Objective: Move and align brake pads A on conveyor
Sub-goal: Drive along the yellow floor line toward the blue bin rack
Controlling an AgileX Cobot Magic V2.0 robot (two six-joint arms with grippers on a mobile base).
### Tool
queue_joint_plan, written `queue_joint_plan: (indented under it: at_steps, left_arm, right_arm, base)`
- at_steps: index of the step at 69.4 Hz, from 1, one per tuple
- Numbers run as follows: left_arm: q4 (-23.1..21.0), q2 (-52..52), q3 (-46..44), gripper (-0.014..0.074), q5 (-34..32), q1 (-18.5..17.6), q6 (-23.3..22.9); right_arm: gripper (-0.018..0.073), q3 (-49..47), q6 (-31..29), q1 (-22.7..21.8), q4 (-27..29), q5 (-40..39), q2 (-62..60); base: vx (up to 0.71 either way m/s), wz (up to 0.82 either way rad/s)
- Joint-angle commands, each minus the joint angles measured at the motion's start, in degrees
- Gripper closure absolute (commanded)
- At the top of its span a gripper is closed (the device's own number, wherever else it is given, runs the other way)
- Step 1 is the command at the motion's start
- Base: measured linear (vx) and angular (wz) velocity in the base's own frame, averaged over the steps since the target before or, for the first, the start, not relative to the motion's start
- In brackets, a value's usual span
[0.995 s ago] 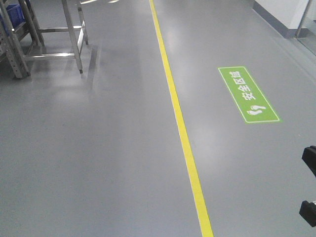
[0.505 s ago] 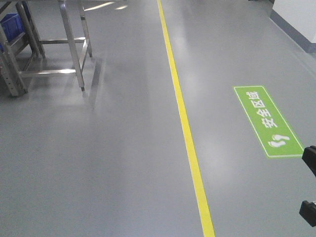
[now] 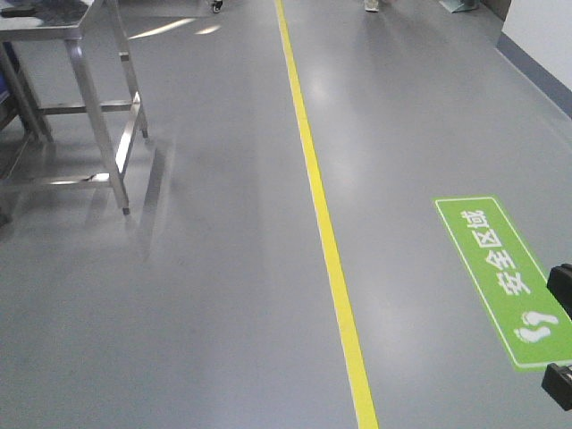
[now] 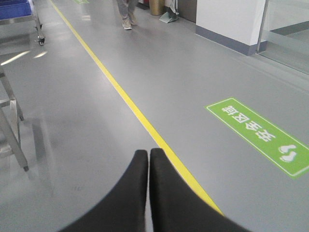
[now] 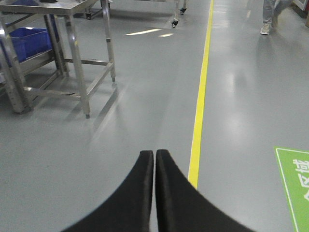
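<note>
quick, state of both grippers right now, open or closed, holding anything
Left gripper: closed, fingers pressed together, holding nothing.
Right gripper: closed, fingers pressed together, holding nothing.

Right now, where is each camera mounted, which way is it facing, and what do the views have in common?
Front: high on the robot, tilted down at the floor: yellow line, green sign, steel table; dark parts at right edge, probably its own.
Left wrist: low, facing forward past the shut left gripper.
Right wrist: low, facing forward past the shut right gripper; blue bin at left.
Shared: all three show the yellow line; no brake pads or conveyor visible.
</note>
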Motion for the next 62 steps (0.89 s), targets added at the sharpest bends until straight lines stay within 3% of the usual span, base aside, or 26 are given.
queue_joint_plan:
  at_steps: [1, 62]
  left_arm:
    - [0.46, 0.5, -1.35, 0.0602, -3.79, -0.18, -0.06]
    - [0.46, 0.5, -1.35, 0.0602, -3.79, -0.18, -0.06]
  right_arm:
    - [0.0568, -1.69, -0.49, -0.06, -0.41, -4.26, 0.34]
    - [0.0568, -1.69, -0.49, -0.06, -0.41, -4.26, 0.34]
  base:
    - [0.65, -0.09]
    - [0.65, 0.0]
